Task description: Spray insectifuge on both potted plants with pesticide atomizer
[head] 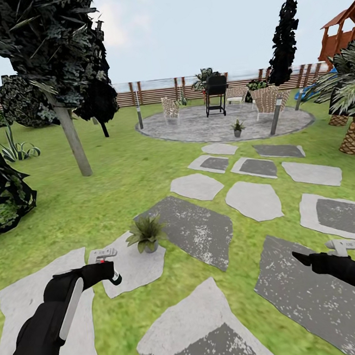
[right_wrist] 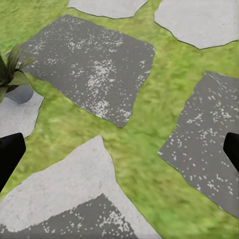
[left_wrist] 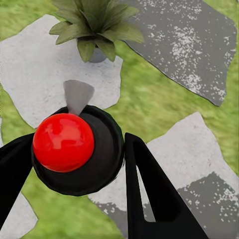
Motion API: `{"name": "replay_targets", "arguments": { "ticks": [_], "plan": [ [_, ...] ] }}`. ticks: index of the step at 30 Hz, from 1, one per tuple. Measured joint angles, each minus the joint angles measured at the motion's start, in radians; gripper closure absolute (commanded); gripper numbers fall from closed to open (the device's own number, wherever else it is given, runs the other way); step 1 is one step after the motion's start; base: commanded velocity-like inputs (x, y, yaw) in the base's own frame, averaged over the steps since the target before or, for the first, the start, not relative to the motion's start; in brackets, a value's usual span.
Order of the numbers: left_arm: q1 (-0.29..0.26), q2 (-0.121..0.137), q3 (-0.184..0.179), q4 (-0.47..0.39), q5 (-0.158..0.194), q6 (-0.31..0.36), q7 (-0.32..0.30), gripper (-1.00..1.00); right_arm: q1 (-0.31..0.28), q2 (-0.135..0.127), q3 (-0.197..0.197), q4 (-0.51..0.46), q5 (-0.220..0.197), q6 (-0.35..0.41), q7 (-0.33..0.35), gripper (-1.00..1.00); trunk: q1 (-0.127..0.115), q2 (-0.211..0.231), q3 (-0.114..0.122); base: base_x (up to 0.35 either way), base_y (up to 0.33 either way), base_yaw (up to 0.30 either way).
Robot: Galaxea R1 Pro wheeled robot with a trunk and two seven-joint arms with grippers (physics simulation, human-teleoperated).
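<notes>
Garden (head: pixel 117 178): dark red-tipped atomizer (left_wrist: pixel 74 149)

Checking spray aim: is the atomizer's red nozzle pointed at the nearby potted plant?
Yes, the pesticide atomizer in the left end effector faces the potted plant.

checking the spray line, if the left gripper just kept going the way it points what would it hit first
Probably the near potted plant: the left gripper, shut on the pesticide atomizer, points at it with bare stepping stone between. Depth is unclear.

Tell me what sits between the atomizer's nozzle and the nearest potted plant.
Nothing visible. The left tool holds the pesticide atomizer, its red nozzle tip facing the nearer potted plant; only bare pale stepping stone lies between them.
</notes>
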Motion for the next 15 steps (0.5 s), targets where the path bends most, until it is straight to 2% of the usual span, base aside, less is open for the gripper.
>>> {"name": "replay_targets", "arguments": {
  "ticks": [9,15],
  "plan": [
    [-0.001,0.0,0.0,-0.001,0.002,0.0,0.0,1.0,0.0,0.0,-0.002,0.0,0.001,-0.004,-0.001,-1.0,0.0,0.0,0.0,0.0,0.009,0.0],
    [-0.001,0.0,0.002,-0.002,0.003,0.0,0.0,1.0,0.0,-0.005,-0.004,0.0,0.004,-0.013,-0.001,-1.0,0.0,0.0,0.0,0.0,0.183,0.0]
  ]
}}
